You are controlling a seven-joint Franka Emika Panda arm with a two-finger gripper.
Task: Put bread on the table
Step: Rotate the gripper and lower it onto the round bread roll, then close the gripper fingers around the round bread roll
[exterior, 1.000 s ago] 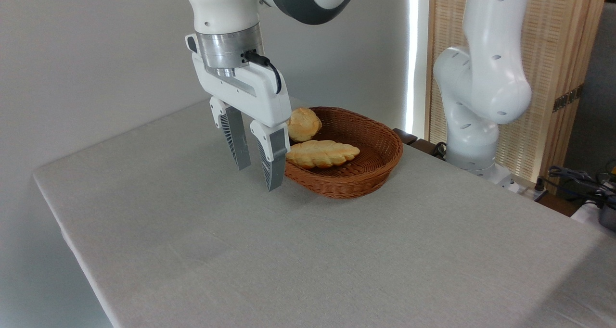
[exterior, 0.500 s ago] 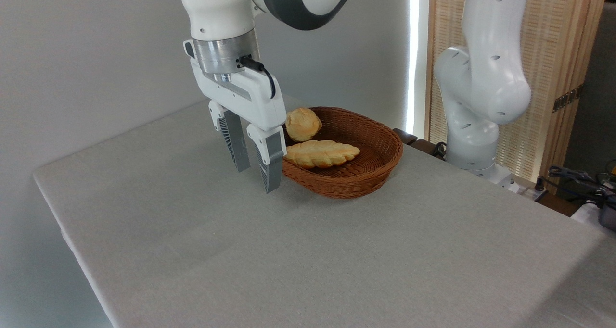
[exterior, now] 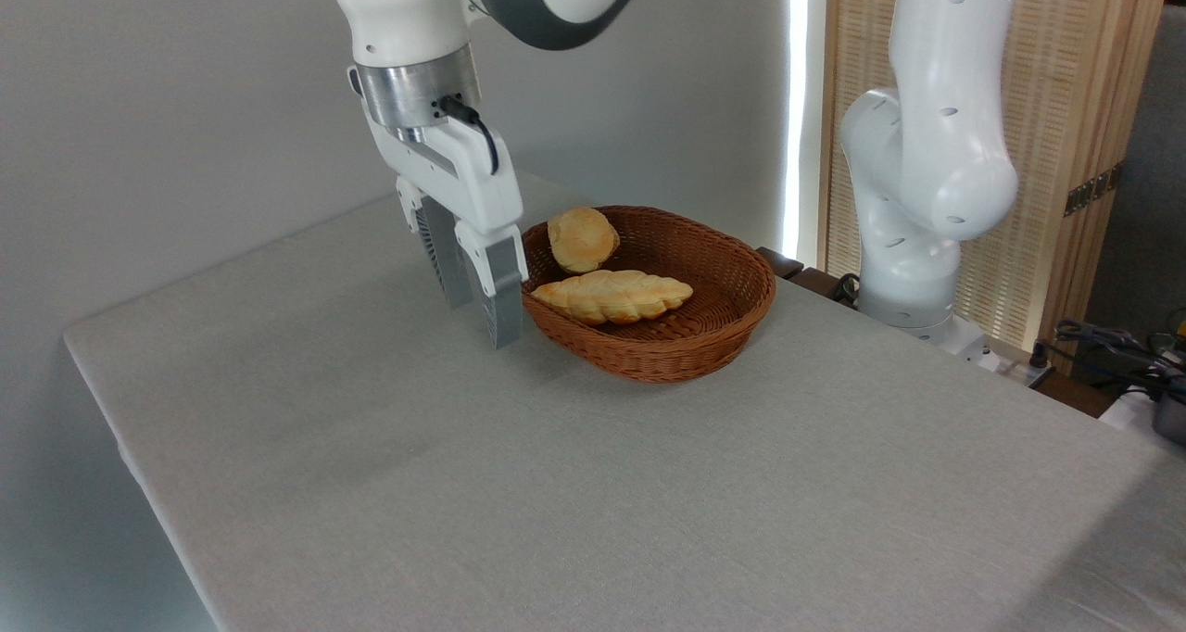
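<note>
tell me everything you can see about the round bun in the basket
The bread is a small round bun, golden-yellow with a paler, cracked-looking top. It looks whole and sits tilted against the back left inner wall of the brown wicker basket, just behind the longer braided loaf, which it seems to touch or nearly touch. The tool hangs outside the basket's left rim, holding nothing and not touching the bun.

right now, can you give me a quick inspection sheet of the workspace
surface: table in grey-beige cloth, bare apart from the basket
job's things: bread, a round bun, in the wicker basket at its far left, not on the table
clutter: braided loaf in the basket
grippers: hand empty, outside the basket's left rim; jaws overlap in view, gap unclear
cables: black cable at the wrist; cables at far right
surroundings: robot base, wooden screen, white wall
</note>
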